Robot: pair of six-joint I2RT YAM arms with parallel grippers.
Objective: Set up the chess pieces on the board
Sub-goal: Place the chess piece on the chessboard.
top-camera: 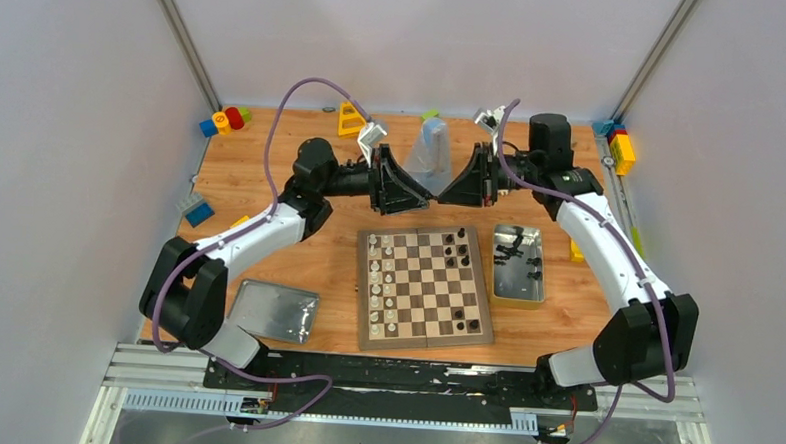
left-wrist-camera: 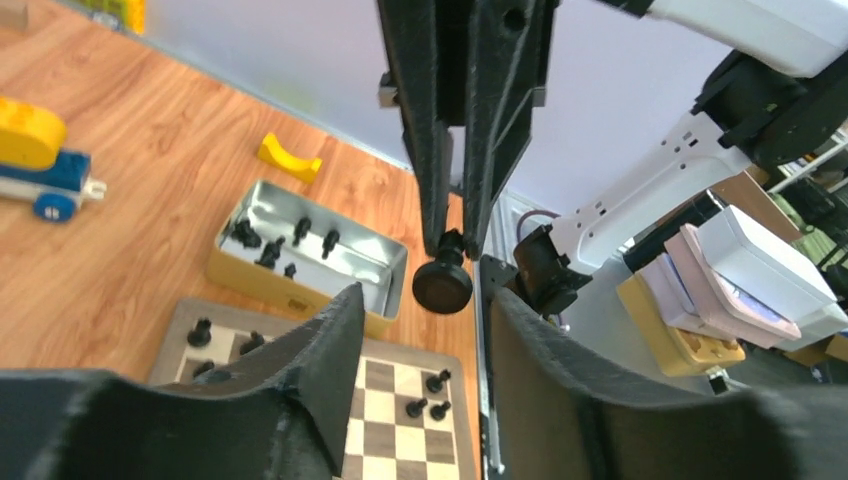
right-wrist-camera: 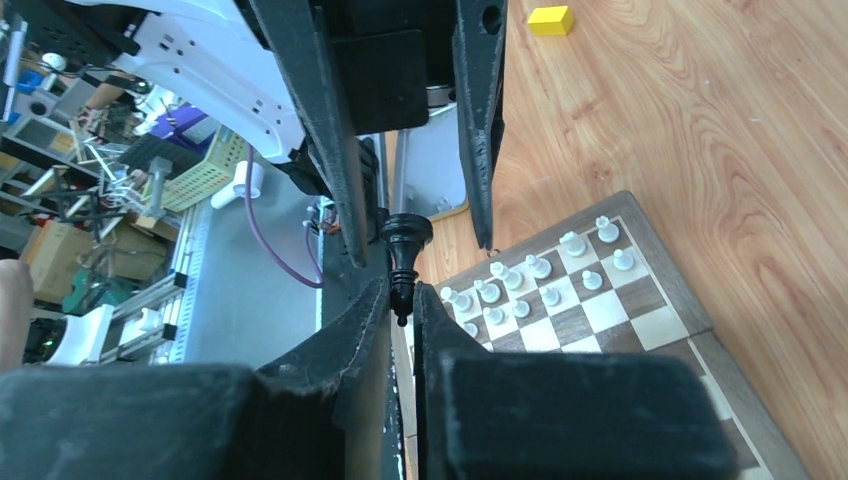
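- The wooden counter (top-camera: 270, 187) carries the whole set-up, with coloured toy blocks (top-camera: 223, 122) scattered along its far edge and in its corners
- Two white arms (top-camera: 258, 231) reach in from either side, and their wrists meet nose to nose in the air above the far edge of the board (top-camera: 431, 289)
- The board lies flat in the middle of the counter, with a silver lid (top-camera: 275, 310) well to its left and an open tin (top-camera: 518, 300) just beside its right edge
- The left claw (left-wrist-camera: 420, 285) stands about half spread, its fingers on either side of the base of a black piece (right-wrist-camera: 404, 235); whether one finger touches that base cannot be told
- The right claw (right-wrist-camera: 400, 295) is pinched narrow on the thin top end of the black piece, holding it level in mid-air with the round base pointing at the left claw
- White pieces (top-camera: 381, 282) stand in two files along the board's left side
- A few black pieces (top-camera: 458, 253) stand along the board's right side, and more lie loose in the tin
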